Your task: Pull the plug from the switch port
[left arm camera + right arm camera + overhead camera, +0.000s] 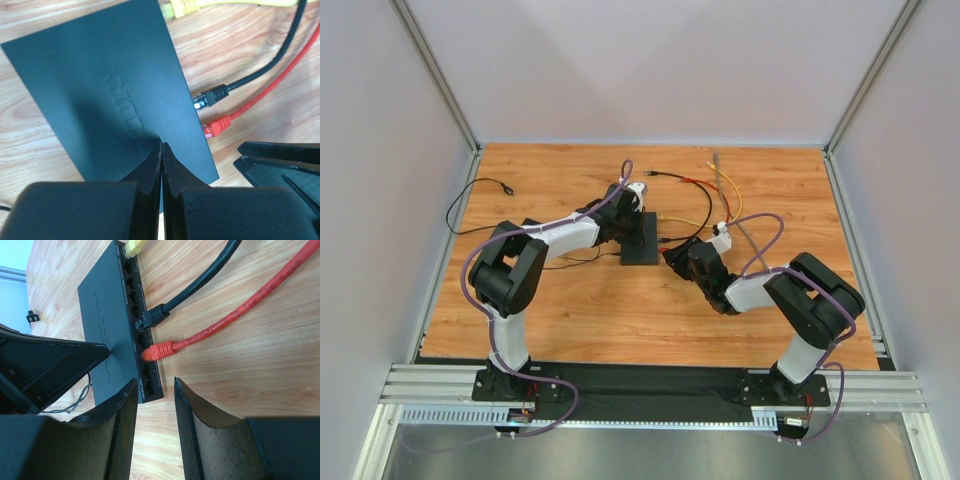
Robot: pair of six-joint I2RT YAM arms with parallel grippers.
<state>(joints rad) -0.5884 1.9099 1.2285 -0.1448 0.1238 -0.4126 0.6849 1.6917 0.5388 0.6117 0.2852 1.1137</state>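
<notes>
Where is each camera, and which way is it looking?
Top: above and behind the arms, looking down at the table; both arms show.
Left wrist: over the switch, looking down; shut left gripper shows.
Right wrist: low, facing the switch's sockets; open right gripper shows.
Shared: both wrist views show the switch and red plug.

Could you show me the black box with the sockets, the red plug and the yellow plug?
black switch (107, 305): right wrist view, on its flat top face.
red plug (161, 350): right wrist view, on the plug's body beside the sockets.
yellow plug (135, 246): right wrist view, on its body, far end of the socket row.
</notes>
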